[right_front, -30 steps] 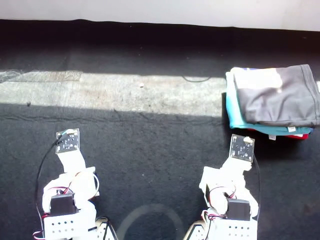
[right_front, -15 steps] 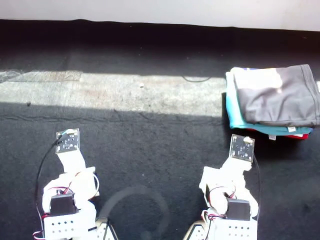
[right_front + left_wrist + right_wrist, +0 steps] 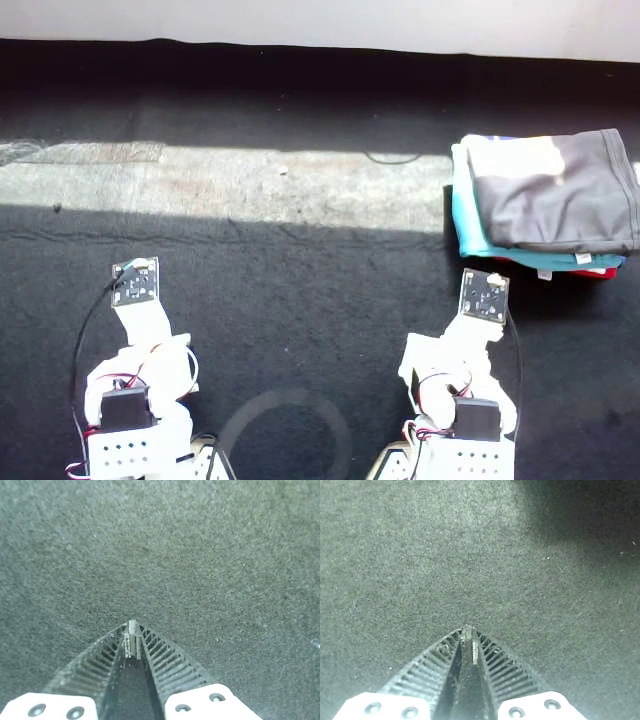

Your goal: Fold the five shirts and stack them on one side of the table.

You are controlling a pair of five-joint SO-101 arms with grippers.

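Dark grey shirt [image 3: 565,205], teal shirt [image 3: 466,222], red shirt [image 3: 600,272]; black felt table [image 3: 300,300]; left gripper [image 3: 132,630] and right gripper [image 3: 468,632] black, ribbed.

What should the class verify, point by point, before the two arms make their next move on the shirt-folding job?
1. The stack of folded shirts sits at one side of the black felt-covered table: ok.
2. The stack holds all five shirts: cannot tell. A dark grey fabric shirt lies on top, and edges of a teal fabric shirt and a red fabric shirt show beneath.
3. The stack is squared up: not ok. The teal edge juts past the grey top.
4. The left hand is shut and holds nothing: ok.
5. The right hand is shut and holds nothing: ok.
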